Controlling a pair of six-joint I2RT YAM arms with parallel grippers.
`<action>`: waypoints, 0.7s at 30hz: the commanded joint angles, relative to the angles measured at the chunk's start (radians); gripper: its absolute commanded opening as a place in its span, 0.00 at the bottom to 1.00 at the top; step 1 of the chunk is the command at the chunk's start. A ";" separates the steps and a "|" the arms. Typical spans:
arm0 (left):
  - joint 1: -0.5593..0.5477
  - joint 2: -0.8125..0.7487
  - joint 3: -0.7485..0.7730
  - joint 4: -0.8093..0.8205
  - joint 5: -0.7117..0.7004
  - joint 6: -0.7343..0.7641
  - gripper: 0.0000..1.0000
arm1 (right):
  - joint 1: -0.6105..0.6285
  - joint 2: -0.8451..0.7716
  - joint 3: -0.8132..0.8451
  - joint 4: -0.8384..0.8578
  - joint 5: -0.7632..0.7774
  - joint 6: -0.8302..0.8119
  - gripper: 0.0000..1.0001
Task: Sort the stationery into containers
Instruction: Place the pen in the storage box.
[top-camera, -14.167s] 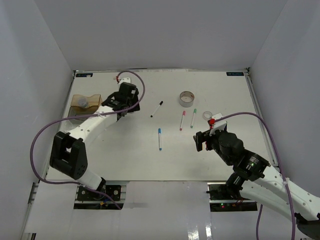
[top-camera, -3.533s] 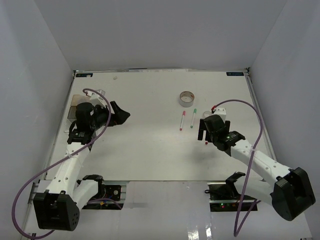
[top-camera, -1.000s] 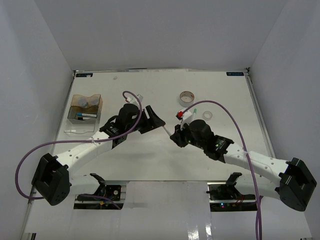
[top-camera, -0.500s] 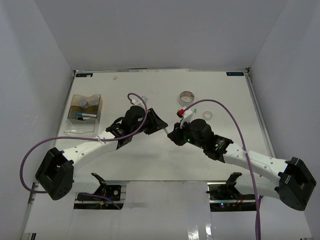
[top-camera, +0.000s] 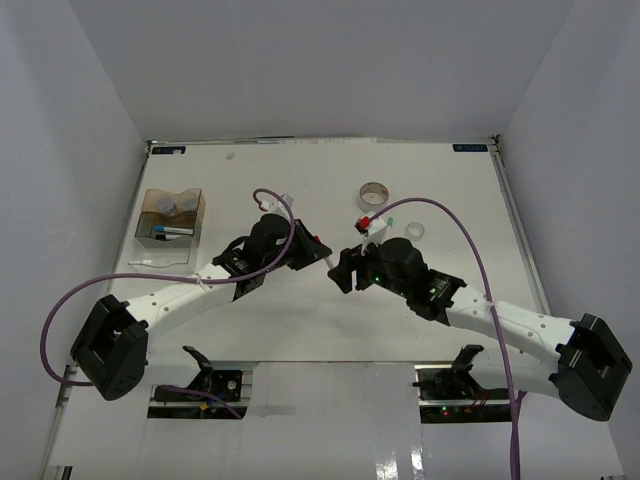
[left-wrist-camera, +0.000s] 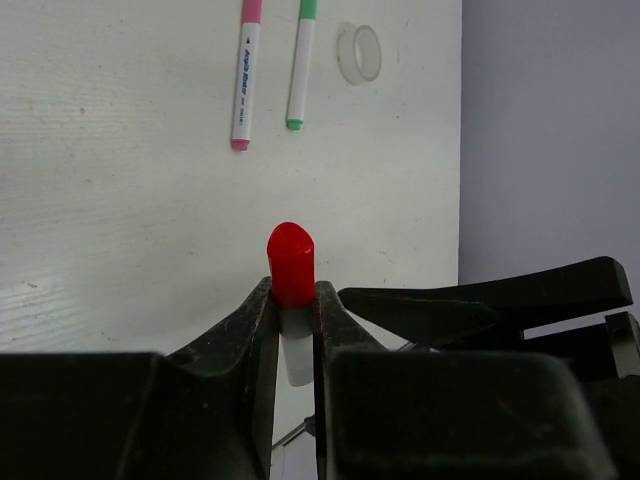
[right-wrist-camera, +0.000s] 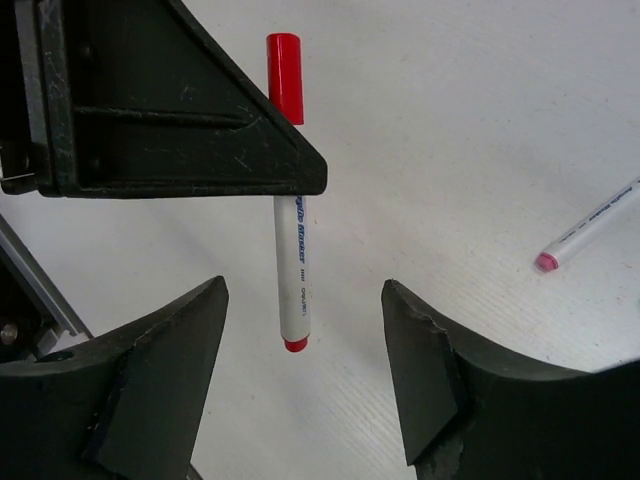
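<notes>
Mid-table, left gripper (top-camera: 320, 251) and right gripper (top-camera: 341, 271) sit tip to tip at a red-capped marker (top-camera: 320, 242); amber box (top-camera: 172, 191) far left.

My left tool (left-wrist-camera: 294, 305) has closed on the red-capped marker (left-wrist-camera: 291, 262) just below its cap. My right tool (right-wrist-camera: 303, 300), which gripped it a second ago, has let go, jaws now spread either side.

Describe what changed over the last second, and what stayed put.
The left gripper closed on the red-capped marker, and the right gripper opened and let it go: a handover. The pink marker, green marker, large tape roll and amber box stayed put.
</notes>
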 joint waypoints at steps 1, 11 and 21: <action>0.000 -0.041 -0.012 -0.014 -0.084 -0.001 0.04 | 0.005 -0.030 0.001 0.019 0.059 -0.004 0.70; 0.348 -0.142 -0.031 -0.126 -0.081 0.052 0.09 | -0.005 -0.122 -0.058 -0.058 0.214 -0.054 0.90; 0.891 -0.143 0.027 -0.140 0.012 0.083 0.13 | -0.033 -0.122 -0.138 -0.034 0.197 -0.090 0.90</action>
